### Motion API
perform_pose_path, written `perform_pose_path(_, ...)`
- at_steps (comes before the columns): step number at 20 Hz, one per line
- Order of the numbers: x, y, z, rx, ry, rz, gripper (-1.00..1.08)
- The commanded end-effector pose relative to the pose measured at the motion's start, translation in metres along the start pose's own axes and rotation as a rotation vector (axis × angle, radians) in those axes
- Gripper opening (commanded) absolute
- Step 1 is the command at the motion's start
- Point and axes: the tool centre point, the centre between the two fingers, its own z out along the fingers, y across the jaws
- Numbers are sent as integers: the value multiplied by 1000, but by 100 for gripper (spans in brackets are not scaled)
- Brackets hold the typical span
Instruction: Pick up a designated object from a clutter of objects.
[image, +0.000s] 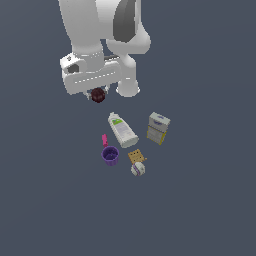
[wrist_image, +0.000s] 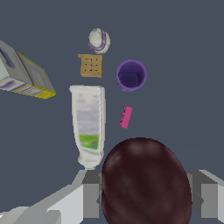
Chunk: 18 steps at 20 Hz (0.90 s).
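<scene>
The maroon ball is clamped between the jaws of the gripper and held above the dark floor. Beyond it lie the white bottle, whose green label cannot be read, the purple cup, the tan square and the white-purple round thing. The grey-yellow carton stands beside the bottle; its print is too blurred to read.

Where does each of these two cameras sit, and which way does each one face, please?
Exterior view: off the arm, looking down at the dark floor; it shows the white arm and the gripper holding the maroon ball above and apart from the clutter.
Wrist view: on the wrist, looking past the grey fingers and the ball to the items beyond.
Shared: ball, white bottle, carton, purple cup, tan square.
</scene>
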Motion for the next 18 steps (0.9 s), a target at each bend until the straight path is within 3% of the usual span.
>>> perform_pose_path(1,0,-8,-22,0,0,0,-100)
perform_pose_path(10,4,-26,-75,2,1,-1,-100)
perform_pose_path(18,6,-30,-91,3,2,-2,-100)
